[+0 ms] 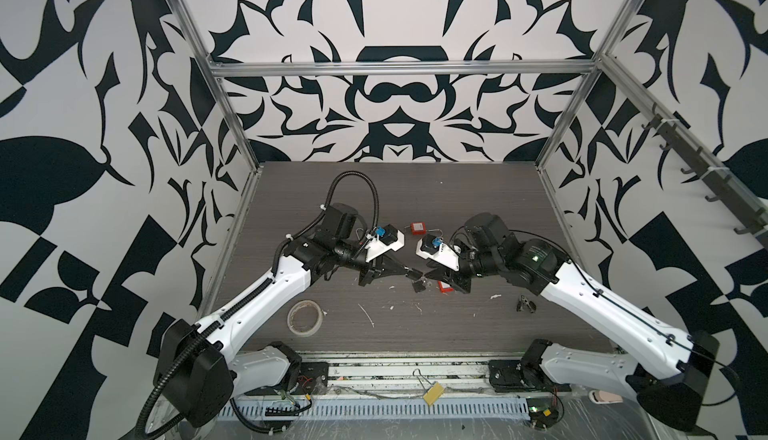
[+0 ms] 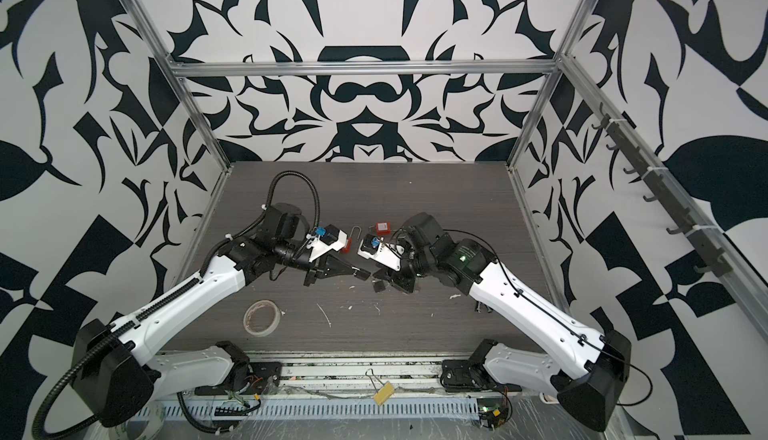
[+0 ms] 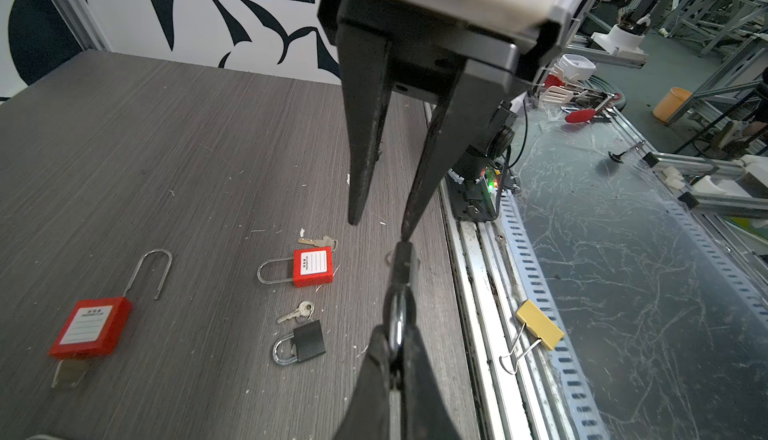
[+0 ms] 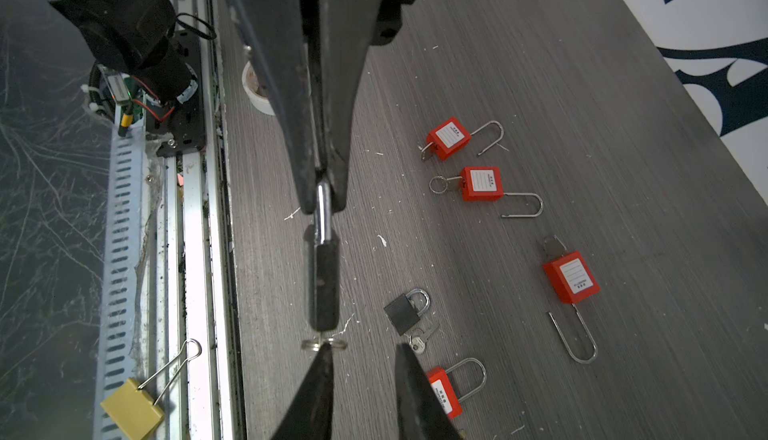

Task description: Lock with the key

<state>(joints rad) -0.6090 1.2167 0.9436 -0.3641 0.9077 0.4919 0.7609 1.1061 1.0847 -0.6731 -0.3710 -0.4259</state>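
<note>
- My left pincer (image 4: 323, 205) is clenching on the shackle of the black padlock (image 4: 326, 284)
- My right pincer (image 4: 365, 350) is hanging released, one fingertip (image 4: 325, 361) touching the key (image 4: 311, 344) at the padlock's base

I see a robotics lab: aluminium frame (image 1: 399, 69) and patterned walls (image 1: 83, 126) box my desk (image 1: 415, 193), more extrusion rigs (image 3: 706, 2) past its six o'clock edge.

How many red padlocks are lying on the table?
4, in the right wrist view: two red padlocks close together, a third apart, a fourth near the loose black padlock. Others may be hidden.
</note>
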